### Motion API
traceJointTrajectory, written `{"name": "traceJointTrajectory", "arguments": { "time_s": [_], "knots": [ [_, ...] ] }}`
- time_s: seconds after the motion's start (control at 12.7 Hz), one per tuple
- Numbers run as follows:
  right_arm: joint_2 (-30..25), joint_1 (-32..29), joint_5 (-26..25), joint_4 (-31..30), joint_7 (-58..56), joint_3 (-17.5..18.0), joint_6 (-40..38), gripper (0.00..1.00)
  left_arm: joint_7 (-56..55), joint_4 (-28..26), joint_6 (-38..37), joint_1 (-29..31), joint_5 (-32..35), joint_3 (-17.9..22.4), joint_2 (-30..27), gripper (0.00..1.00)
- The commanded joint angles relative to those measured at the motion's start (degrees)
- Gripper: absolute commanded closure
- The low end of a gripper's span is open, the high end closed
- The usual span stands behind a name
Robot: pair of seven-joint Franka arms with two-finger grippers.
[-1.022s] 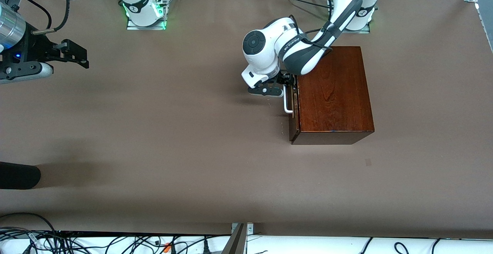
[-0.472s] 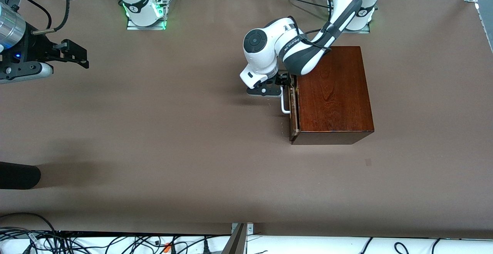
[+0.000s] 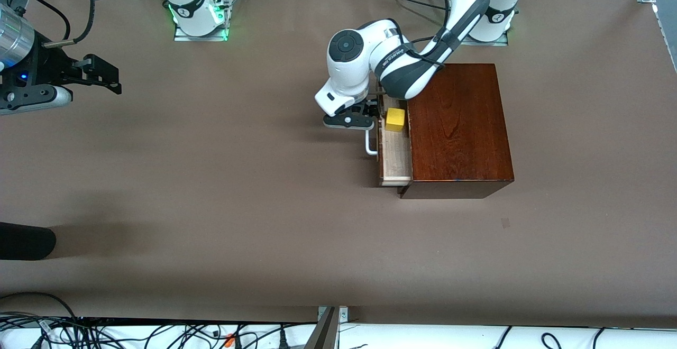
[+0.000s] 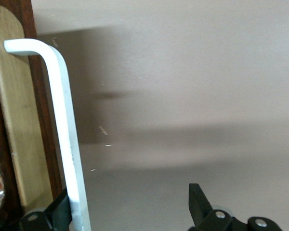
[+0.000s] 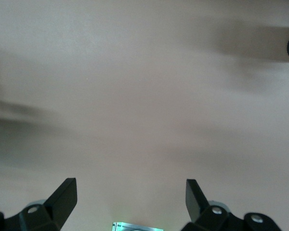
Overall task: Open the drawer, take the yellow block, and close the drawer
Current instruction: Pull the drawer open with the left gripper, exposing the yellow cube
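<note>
The drawer is partly open, just right of the picture's middle. The yellow block sits inside near its top end, not taken yet. The long drawer front runs up and down. The left gripper has its jaws apart around the white handle. The right gripper waits, jaws apart, over the desk.

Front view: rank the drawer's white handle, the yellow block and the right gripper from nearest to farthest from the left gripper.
1. The white handle: at the left gripper, one finger hooked inside it.
2. The yellow block: in the drawer, beside that gripper.
3. The right gripper: waiting, open, at the right arm's end of the table.
</note>
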Motion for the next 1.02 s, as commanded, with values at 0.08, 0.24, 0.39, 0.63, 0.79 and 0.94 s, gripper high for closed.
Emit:
{"name": "traceJointTrajectory", "arguments": {
  "time_s": [0.08, 0.24, 0.39, 0.63, 0.79, 0.94],
  "knots": [
    [-0.7, -0.3, 1.0, -0.7, 0.6, 0.1, 0.5, 0.00, -0.8, 4.3, 1.7, -1.3, -0.9, -0.1, 3.5, 0.00],
    [-0.7, -0.4, 1.0, -0.7, 0.6, 0.1, 0.5, 0.00, -0.8, 4.3, 1.7, -1.6, -1.0, -0.2, 3.4, 0.00],
    [-0.7, -0.4, 1.0, -0.7, 0.6, 0.1, 0.5, 0.00, -0.8, 4.5, 1.7, -1.6, -1.0, -0.2, 3.1, 0.00],
    [-0.7, -0.4, 1.0, -0.7, 0.6, 0.1, 0.5, 0.00, -0.7, 5.5, 1.4, -1.7, -2.1, -0.5, 2.8, 0.00],
    [-0.7, -0.4, 1.0, -0.7, 0.6, 0.1, 0.5, 0.00, 0.0, 6.0, 1.2, -1.5, -2.1, -0.5, 2.0, 0.00],
    [-0.7, -0.4, 1.0, -0.7, 0.6, 0.1, 0.5, 0.00, 0.2, 6.8, 0.6, -1.3, -1.9, -0.5, 0.8, 0.00]
  ]
}}
